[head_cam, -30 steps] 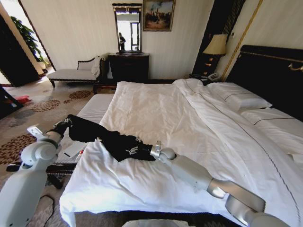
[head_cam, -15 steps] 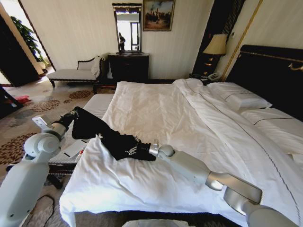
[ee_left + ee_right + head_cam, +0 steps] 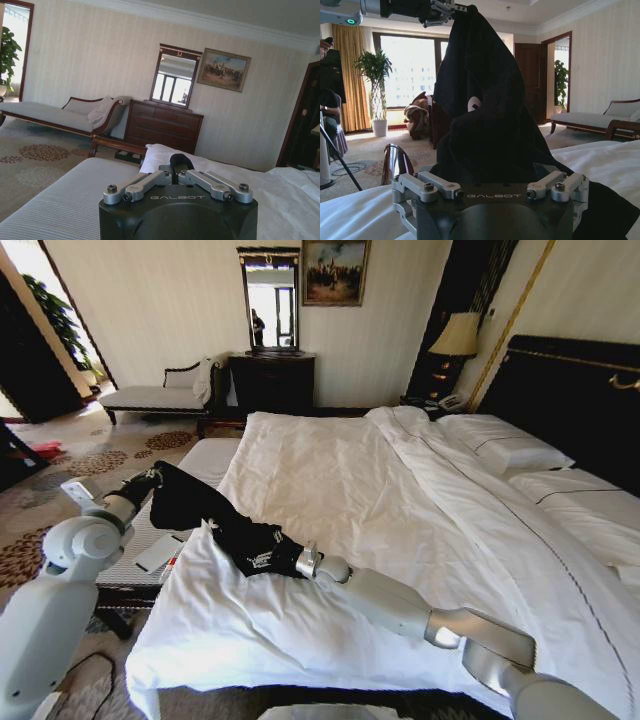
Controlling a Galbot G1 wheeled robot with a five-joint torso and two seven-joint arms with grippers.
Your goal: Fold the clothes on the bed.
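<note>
Black T-shirt (image 3: 215,525) stretched across the bed's (image 3: 400,500) near left corner. Left pincer (image 3: 152,477) clamped on one end, lifted off the bed edge. Right pincer (image 3: 300,562) open at the other end low on the duvet (image 3: 330,480).

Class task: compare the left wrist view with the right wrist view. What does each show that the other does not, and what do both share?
Left wrist view alone: a dark wooden dresser, a framed mirror and a gilt-framed painting.
Right wrist view alone: the black cotton T-shirt hanging in a peak from the left gripper, with a potted plant by a bright window.
Both: white bedding and the pale upholstered chaise.
</note>
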